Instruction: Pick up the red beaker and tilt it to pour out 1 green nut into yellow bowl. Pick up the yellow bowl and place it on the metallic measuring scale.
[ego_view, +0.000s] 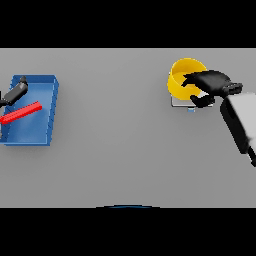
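The yellow bowl (183, 76) stands at the far right of the table on the metallic measuring scale (179, 103), of which only a thin front strip shows beneath it. My right hand (212, 82) reaches in from the right and is open at the bowl's right rim, fingers over the edge and thumb below. A long red object (21, 113), apparently the red beaker on its side, lies in the blue bin (52, 107) at the far left. My left hand (16, 91) hovers over the bin's back left corner with straight fingers, holding nothing. No green nut shows.
The blue bin's walls enclose the red object at the table's left edge. A small pale blue mark (191, 109) sits just in front of the scale. My right forearm (240, 120) slants across the right edge.
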